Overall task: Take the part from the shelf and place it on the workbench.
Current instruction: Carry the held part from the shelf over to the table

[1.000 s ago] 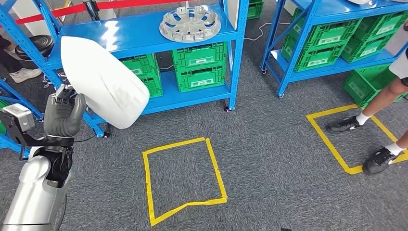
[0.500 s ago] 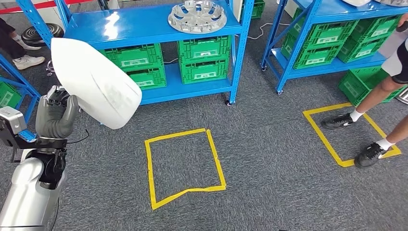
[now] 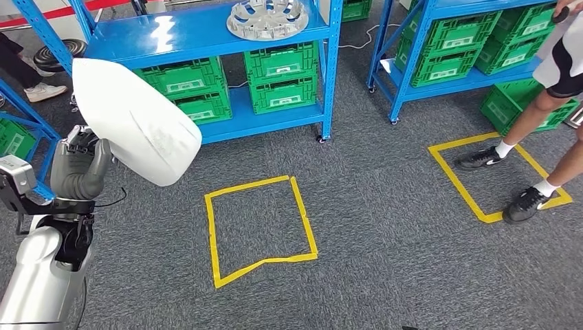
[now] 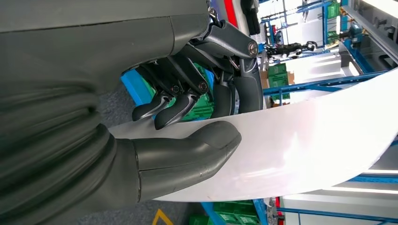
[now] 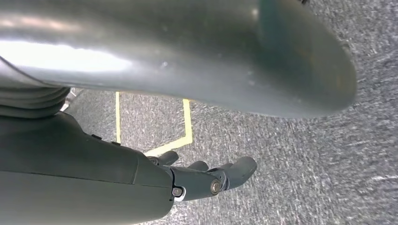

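The left robot hand [image 3: 79, 168] grips the white curved panel [image 3: 134, 120] by its edge — thumb on one face, fingers on the other — raised above the grey carpet [image 3: 385, 227]; the right robot hand [image 5: 206, 176] hangs loosely uncurled, holding nothing, beside a yellow tape square [image 3: 258, 230].

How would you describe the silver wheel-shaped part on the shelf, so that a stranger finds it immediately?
Start at the blue shelf rack straight ahead, behind the yellow tape square on the floor. On its upper board, near the right post, lies the silver wheel-shaped part. It is round, metallic and spoked, while everything under it is a green crate.
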{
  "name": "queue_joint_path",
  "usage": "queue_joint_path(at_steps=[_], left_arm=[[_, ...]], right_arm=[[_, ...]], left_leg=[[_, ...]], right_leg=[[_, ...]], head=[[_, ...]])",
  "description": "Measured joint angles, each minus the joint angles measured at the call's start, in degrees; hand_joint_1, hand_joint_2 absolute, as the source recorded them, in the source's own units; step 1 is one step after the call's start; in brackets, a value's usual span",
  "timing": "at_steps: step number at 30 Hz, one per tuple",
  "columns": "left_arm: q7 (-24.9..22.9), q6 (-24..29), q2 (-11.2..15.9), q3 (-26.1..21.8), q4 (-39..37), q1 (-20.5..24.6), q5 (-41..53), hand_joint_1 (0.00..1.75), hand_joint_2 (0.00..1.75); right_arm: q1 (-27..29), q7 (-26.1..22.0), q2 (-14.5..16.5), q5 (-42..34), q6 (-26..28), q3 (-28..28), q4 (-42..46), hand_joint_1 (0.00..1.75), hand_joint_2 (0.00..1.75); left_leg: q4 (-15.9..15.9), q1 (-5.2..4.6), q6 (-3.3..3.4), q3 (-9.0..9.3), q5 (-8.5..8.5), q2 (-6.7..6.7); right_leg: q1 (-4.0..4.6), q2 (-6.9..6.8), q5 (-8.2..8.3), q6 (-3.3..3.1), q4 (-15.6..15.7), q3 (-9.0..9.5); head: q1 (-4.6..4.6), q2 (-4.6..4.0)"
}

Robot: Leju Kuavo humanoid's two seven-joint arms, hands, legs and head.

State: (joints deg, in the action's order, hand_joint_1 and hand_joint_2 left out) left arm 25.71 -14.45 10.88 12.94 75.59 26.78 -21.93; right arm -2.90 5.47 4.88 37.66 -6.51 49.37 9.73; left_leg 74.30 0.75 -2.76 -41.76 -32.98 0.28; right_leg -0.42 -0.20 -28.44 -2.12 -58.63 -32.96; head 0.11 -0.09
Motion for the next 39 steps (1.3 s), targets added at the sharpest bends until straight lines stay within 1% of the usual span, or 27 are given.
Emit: queue_joint_path(at_steps=[1,2,4,5,6,8,10,13,14,15,16,18,20,21,23,25,27,28,29,30,31,32,34,35,36,38,39], left_arm=[[0.04,0.00,0.00,0.01,-0.17,0.01,-0.01,1.75,1.75],[0.10,0.00,0.00,0.01,-0.26,0.06,-0.01,1.75,1.75],[0.21,0.00,-0.03,0.00,-0.27,0.24,-0.01,1.75,1.75],[0.29,0.00,-0.05,0.00,-0.26,0.33,0.00,1.75,1.75],[0.34,0.00,-0.08,-0.01,-0.26,0.40,0.02,1.75,1.75],[0.40,-0.01,-0.15,0.00,-0.25,0.43,0.16,1.75,1.75],[0.39,-0.03,-0.28,0.01,-0.25,0.46,0.32,1.75,1.75],[0.34,-0.22,-0.42,0.02,-0.27,0.30,0.36,1.75,1.75],[0.33,-0.33,-0.44,0.02,-0.28,0.17,0.36,1.75,1.75],[0.31,-0.43,-0.45,0.02,-0.30,0.05,0.36,1.75,1.75],[0.30,-0.50,-0.46,0.02,-0.31,-0.04,0.36,1.75,1.75],[0.29,-0.54,-0.46,0.02,-0.28,-0.08,0.36,1.75,1.75],[0.30,-0.56,-0.47,0.01,-0.25,-0.06,0.38,1.75,1.75],[0.33,-0.60,-0.48,0.01,-0.25,-0.08,0.38,1.75,1.75],[0.40,-0.78,-0.42,-0.01,-0.25,-0.18,0.38,1.75,1.75],[0.47,-1.00,-0.24,-0.04,-0.25,-0.18,0.37,1.75,1.75],[0.51,-1.16,-0.13,-0.05,-0.26,-0.10,0.34,1.75,1.75],[0.52,-1.27,-0.12,-0.05,-0.28,-0.14,0.32,1.75,1.75],[0.51,-1.41,-0.10,-0.05,-0.32,-0.30,0.31,1.75,1.75],[0.51,-1.56,-0.07,-0.05,-0.36,-0.50,0.30,1.75,1.75],[0.50,-1.67,-0.04,-0.05,-0.39,-0.67,0.29,1.75,1.75],[0.48,-1.74,-0.03,-0.05,-0.34,-0.78,0.29,1.75,1.75],[0.38,-1.77,-0.09,-0.04,0.00,-0.80,0.30,1.75,1.75],[0.31,-1.77,-0.17,-0.02,0.28,-0.79,0.29,1.75,1.75],[0.24,-1.77,-0.27,-0.01,0.55,-0.81,0.30,1.75,1.75],[0.12,-1.77,-0.39,0.01,1.03,-0.96,0.29,1.75,1.75],[0.10,-1.77,-0.44,0.01,1.26,-1.04,0.30,1.75,1.75]], right_arm=[[0.00,-0.01,0.01,-0.02,-0.02,0.00,0.00,0.00,0.00],[0.00,-0.01,0.04,-0.02,-0.06,0.00,0.00,0.00,0.00],[-0.04,-0.03,0.16,0.00,-0.20,0.00,0.00,0.00,0.00],[-0.07,-0.06,0.21,0.04,-0.30,0.00,0.00,0.00,0.00],[-0.08,-0.08,0.24,0.11,-0.43,0.00,0.00,0.00,0.00],[-0.08,-0.13,0.23,0.41,-0.65,0.00,0.00,0.00,0.00],[-0.06,-0.19,0.22,0.79,-0.91,0.00,0.00,0.00,0.00],[-0.03,-0.33,0.19,1.27,-1.32,0.00,0.00,0.00,0.00],[-0.02,-0.35,0.15,1.37,-1.39,0.00,0.00,0.00,0.00],[-0.01,-0.35,0.11,1.43,-1.44,0.00,0.00,0.00,0.00],[0.00,-0.34,0.07,1.45,-1.49,0.00,0.00,0.00,0.00],[-0.01,-0.34,0.04,1.48,-1.54,0.00,0.00,0.00,0.00],[-0.02,-0.28,0.04,1.51,-1.56,-0.01,0.00,0.00,0.00],[-0.01,-0.23,0.04,1.53,-1.58,-0.01,0.00,0.00,0.00],[-0.01,-0.15,0.04,1.58,-1.73,-0.02,0.00,0.00,0.00],[-0.03,-0.19,0.04,1.70,-2.03,-0.02,0.00,0.00,0.00],[0.06,-0.27,0.01,1.82,-2.38,-0.02,0.00,0.00,0.00],[0.16,-0.32,-0.01,1.85,-2.54,-0.02,0.00,0.00,0.00],[0.27,-0.39,-0.03,1.87,-2.66,-0.02,0.00,0.00,0.00],[0.40,-0.47,-0.04,1.88,-2.76,-0.02,0.00,0.00,0.00],[0.50,-0.51,-0.05,1.89,-2.84,-0.02,0.00,0.00,0.00],[0.57,-0.52,-0.05,1.91,-2.91,-0.02,0.00,0.00,0.00],[0.63,-0.31,-0.05,1.98,-3.10,-0.03,0.00,0.00,0.00],[0.63,-0.12,-0.07,2.03,-3.18,-0.03,0.00,0.00,0.00],[0.64,0.03,-0.11,2.08,-3.27,-0.04,0.00,0.00,0.00],[0.64,0.17,-0.21,2.17,-3.39,-0.05,0.01,0.00,0.00],[0.63,0.16,-0.29,2.25,-3.45,-0.05,0.01,0.00,0.00]], left_leg=[[-2.19,-0.04,0.23,1.76,1.28,-0.01],[-5.92,-0.13,0.59,4.29,2.84,-0.02],[-13.17,-0.51,1.39,9.06,4.38,-0.04],[-15.14,-0.72,1.68,10.21,4.40,-0.05],[-15.90,-0.90,1.86,10.55,4.15,-0.07],[-16.50,-0.76,2.36,10.33,4.51,-0.18],[-16.96,-0.37,3.06,10.13,5.10,-0.38],[-16.80,-0.20,3.52,9.22,5.70,-0.88],[-16.57,-0.16,3.47,8.83,5.83,-1.19],[-16.29,-0.09,3.35,8.43,5.96,-1.58],[-15.95,0.02,3.19,8.05,6.06,-2.03],[-15.10,0.23,2.67,7.24,6.12,-2.92],[-14.42,0.22,1.83,6.45,6.25,-3.85],[-14.40,0.21,1.36,6.20,6.43,-4.26],[-14.69,0.34,0.54,5.95,6.87,-4.84],[-13.19,0.35,0.01,5.07,5.74,-3.54],[-7.40,0.28,-0.32,2.63,2.22,-1.51],[-3.69,0.29,-0.45,1.12,0.39,-1.05],[-0.80,0.30,-0.50,0.07,-0.74,-0.88],[0.35,0.29,-0.44,-0.10,-0.88,-0.78],[-0.70,0.26,-0.27,0.86,-0.03,-0.61],[-3.84,0.16,0.05,2.90,1.55,-0.12],[-11.58,-0.51,1.01,7.39,3.90,2.61],[-14.04,-0.90,1.46,8.70,4.38,3.61],[-15.12,-1.24,1.82,9.12,4.38,4.12],[-15.48,-1.28,2.36,8.95,4.82,2.84],[-15.76,-1.12,2.62,8.91,5.14,2.23]], right_leg=[[0.07,0.03,0.18,0.06,-0.05,-0.22],[0.13,0.05,0.31,0.14,-0.10,-0.36],[0.26,0.05,0.61,0.53,-0.16,-0.61],[0.27,0.03,0.78,0.81,-0.17,-0.72],[0.26,-0.02,0.97,1.12,-0.13,-0.83],[0.21,-0.17,1.08,1.74,-0.19,-0.90],[0.23,-0.14,-0.72,2.35,-2.43,-1.90],[0.01,0.06,-6.40,3.00,-12.78,-6.27],[-0.11,0.07,-7.26,3.14,-15.37,-7.27],[-0.23,0.10,-7.08,3.27,-16.01,-7.32],[-0.39,0.22,-5.84,3.38,-14.18,-6.14],[-0.76,1.52,-2.90,3.62,-6.82,-1.97],[-0.89,2.62,-1.79,3.30,-2.22,0.32],[-0.76,2.69,-1.95,2.93,-1.83,0.39],[-0.59,1.63,-1.48,1.90,-1.68,0.26],[-0.67,0.63,-1.00,0.94,-1.37,0.18],[-0.61,-0.41,-0.69,0.40,-1.24,-0.07],[-0.49,-0.95,-0.60,0.25,-1.25,-0.24],[-0.37,-1.53,-0.54,0.16,-1.26,-0.39],[-0.26,-2.10,-0.49,0.10,-1.27,-0.51],[-0.14,-2.69,-0.46,0.07,-1.28,-0.55],[-0.03,-3.27,-0.45,0.06,-1.28,-0.53],[0.23,-4.36,-0.45,0.22,-1.31,-0.41],[0.33,-4.90,-0.42,0.44,-1.32,-0.37],[0.39,-5.46,-0.37,0.70,-1.30,-0.33],[0.51,-6.62,-0.28,1.36,-1.11,-0.25],[0.48,-6.33,-0.51,1.72,-1.27,-0.29]], head=[[-0.01,0.00],[-0.01,0.00],[0.00,0.00],[0.01,0.00],[0.02,0.00],[0.03,0.00],[0.14,0.00],[0.28,0.00],[0.28,0.00],[0.28,0.00],[0.28,0.00],[0.29,0.00],[0.27,0.00],[0.27,0.00],[0.29,0.00],[0.17,0.00],[0.00,0.00],[-0.03,0.00],[-0.03,0.00],[-0.03,0.00],[-0.03,0.00],[-0.03,0.00],[-0.01,0.00],[0.00,0.00],[0.01,0.00],[0.02,0.00],[0.05,0.00]])
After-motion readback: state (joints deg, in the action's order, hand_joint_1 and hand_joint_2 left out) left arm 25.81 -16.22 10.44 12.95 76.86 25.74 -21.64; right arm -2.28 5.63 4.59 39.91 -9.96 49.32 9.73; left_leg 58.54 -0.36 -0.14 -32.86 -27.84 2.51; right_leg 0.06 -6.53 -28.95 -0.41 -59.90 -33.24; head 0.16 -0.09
